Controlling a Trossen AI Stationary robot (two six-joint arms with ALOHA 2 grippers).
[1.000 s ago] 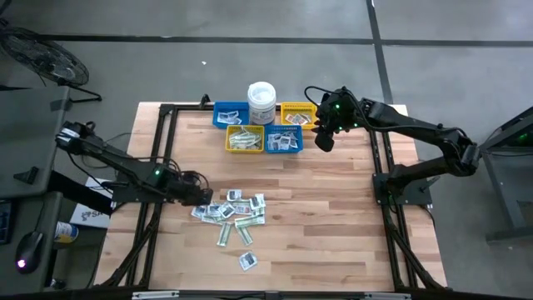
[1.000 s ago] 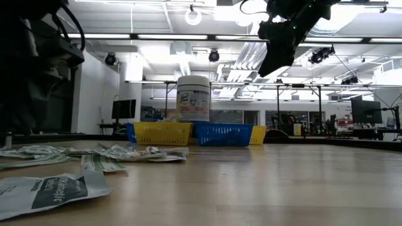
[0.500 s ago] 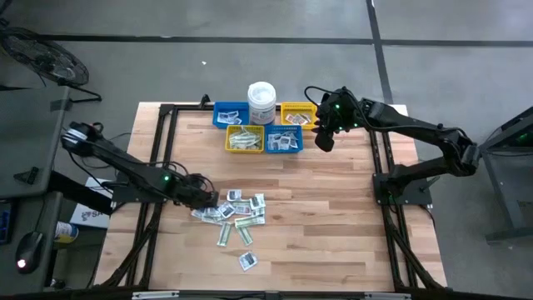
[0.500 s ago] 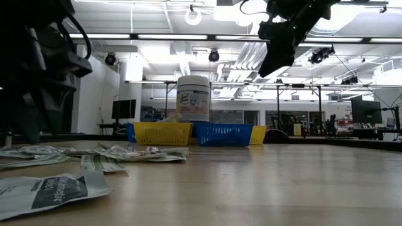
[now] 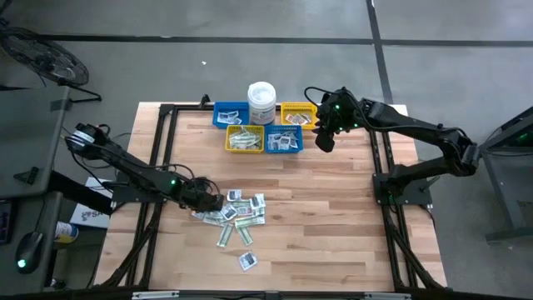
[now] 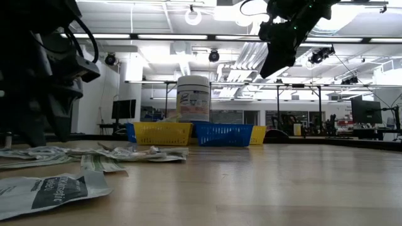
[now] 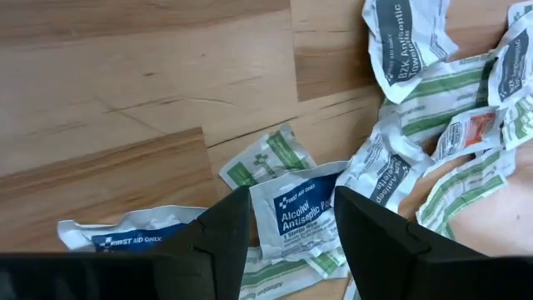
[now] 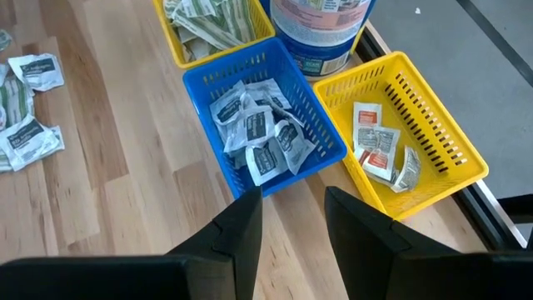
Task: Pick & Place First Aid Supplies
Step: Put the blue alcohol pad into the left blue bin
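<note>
Bins point(image 5: 265, 127) and tub point(image 5: 261, 102) stand well apart from scattered packets point(image 5: 236, 213).

The tub point(image 5: 261, 102) stands near the table's point(image 5: 333, 217) far edge, with one bin point(image 5: 231, 115) at its left and another point(image 5: 297, 113) at its right. Just before these, toward the table's middle, sit two more bins side by side point(image 5: 245, 138) point(image 5: 284, 140); all hold packets. The loose packets point(image 5: 235, 210) lie in a heap toward the near left part of the table, with one stray packet point(image 5: 247, 261) closer to the near edge. The left gripper point(image 5: 213, 200) is at the heap's left side, over a packet point(image 7: 298, 208). The right gripper point(image 5: 325, 142) hangs above the table just right of the bins.
</note>
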